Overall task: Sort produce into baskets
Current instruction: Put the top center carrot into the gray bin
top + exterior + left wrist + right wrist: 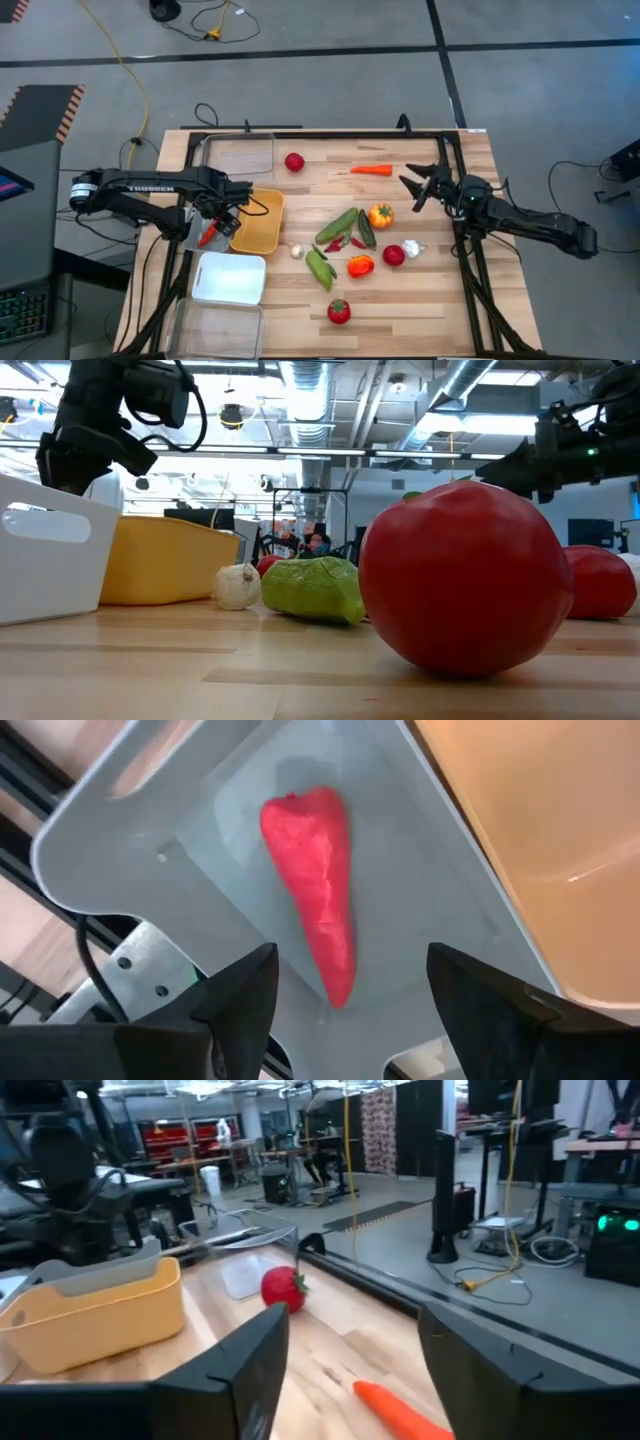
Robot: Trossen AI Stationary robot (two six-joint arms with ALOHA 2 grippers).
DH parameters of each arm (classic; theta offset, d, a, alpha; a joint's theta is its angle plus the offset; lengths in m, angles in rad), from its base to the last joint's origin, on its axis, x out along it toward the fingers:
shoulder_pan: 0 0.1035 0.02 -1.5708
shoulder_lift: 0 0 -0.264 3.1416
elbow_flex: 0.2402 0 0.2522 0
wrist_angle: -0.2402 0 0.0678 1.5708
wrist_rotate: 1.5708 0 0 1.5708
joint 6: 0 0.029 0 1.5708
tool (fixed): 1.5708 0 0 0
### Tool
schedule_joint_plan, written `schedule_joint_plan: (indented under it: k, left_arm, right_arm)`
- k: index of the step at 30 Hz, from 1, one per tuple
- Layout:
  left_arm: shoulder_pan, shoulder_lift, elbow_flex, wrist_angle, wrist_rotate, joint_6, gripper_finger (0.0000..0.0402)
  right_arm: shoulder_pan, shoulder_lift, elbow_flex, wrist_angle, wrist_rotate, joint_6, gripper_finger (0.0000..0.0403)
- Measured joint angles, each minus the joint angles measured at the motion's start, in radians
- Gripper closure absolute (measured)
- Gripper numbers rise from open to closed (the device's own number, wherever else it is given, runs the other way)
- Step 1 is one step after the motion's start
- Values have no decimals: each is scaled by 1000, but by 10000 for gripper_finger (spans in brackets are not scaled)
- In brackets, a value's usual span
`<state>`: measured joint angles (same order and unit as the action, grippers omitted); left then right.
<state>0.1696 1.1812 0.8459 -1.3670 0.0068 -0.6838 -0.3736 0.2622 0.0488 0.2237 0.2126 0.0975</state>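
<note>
My left gripper (214,226) hangs open over the grey basket (193,231) at the table's left. A red chilli (315,910) lies flat on that basket's floor (230,830). The chilli's narrow end lies between my two fingertips (350,1010), apart from both. My right gripper (420,182) is open and empty above the table's far right, just right of the orange carrot (372,170). The carrot also shows in the right wrist view (395,1410). Loose produce lies mid-table: cucumbers (337,224), peppers (380,214), tomatoes (394,255), garlic (413,248) and small chillies (340,243).
The yellow basket (258,220) stands right of the grey one and the white basket (230,277) nearer. Clear baskets stand at the far left (240,155) and near left (215,330). A tomato (294,162) lies far, and another (339,311) lies by the near edge.
</note>
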Motion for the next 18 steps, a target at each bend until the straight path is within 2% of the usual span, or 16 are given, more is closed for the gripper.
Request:
schedule_joint_plan:
  k: [6, 14, 18]
  left_arm:
    - [0, 0, 0, 9, 9, 21, 157]
    - [0, 0, 0, 56, 9, 52, 157]
    - [0, 0, 0, 67, 7, 52, 157]
  right_arm:
    - [-44, 136, 115, -60, -1, -29, 138]
    - [-145, 439, 325, -268, -10, -66, 137]
    - [-197, 594, 441, -391, -67, -129, 137]
